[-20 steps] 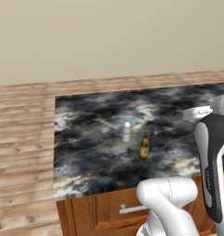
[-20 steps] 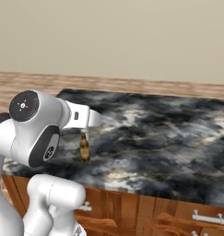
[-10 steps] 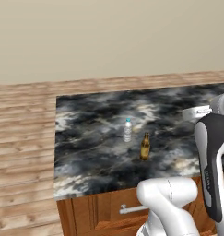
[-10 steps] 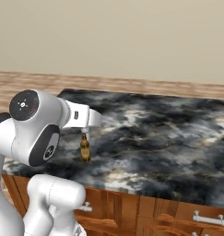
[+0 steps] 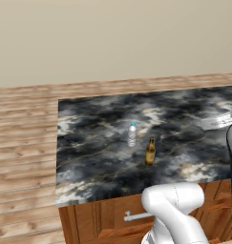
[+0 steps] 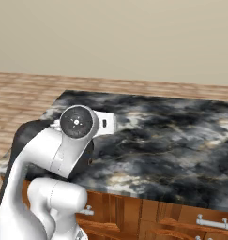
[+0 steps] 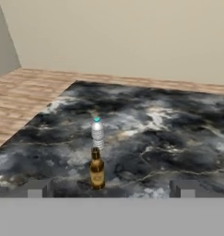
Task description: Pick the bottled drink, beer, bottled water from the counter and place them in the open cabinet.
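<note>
Beer [image 7: 97,168] now stands at the hand view's six o'clock between the wide-open gripper's [image 7: 109,189] tips after the arm's shift, bottled water [image 7: 97,133] behind it at twelve o'clock, so pickup nears.

beer [image 7: 97,168] label: yellowish patch, no letters legible
bottled water [image 7: 97,133] label: pale band, nothing readable

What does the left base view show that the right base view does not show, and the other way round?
Left base view alone: the beer and the bottled water, both upright and apart on the counter. Right base view alone: the arm's round joint in front of that part of the counter, and two drawer handles. Both share the marbled counter, its wooden base and the plank floor.
</note>
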